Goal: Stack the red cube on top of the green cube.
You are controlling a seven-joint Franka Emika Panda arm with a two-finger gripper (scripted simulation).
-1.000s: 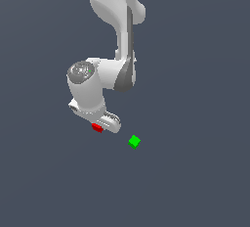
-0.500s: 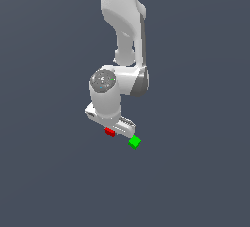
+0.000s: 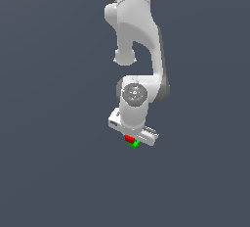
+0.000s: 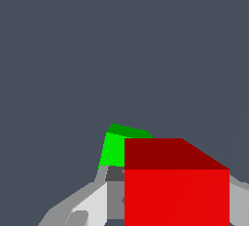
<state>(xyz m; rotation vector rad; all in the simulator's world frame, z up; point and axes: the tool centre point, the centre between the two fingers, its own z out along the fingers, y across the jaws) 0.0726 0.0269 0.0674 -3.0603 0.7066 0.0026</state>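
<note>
No brand, label or writing can be read in either view. In the exterior view the glossy white jointed robot arm [image 3: 134, 35] comes down from the top centre of the frame over a plain dark slate-grey floor [image 3: 49, 172], and its white gripper [image 3: 131, 137] sits just below the frame's middle. The small bright red cube [image 3: 129, 138] shows directly under the gripper body, and the small bright green cube [image 3: 134, 144] peeks out right beneath it, the two so close that contact cannot be judged there.

The wrist view shows what the exterior view hides: the red cube [image 4: 176, 186] fills the lower right of the frame, clamped between the pale grey fingers [image 4: 90, 203], with the green cube [image 4: 115, 147] partly covered behind it at lower centre. The arm itself appears only in the exterior view.
</note>
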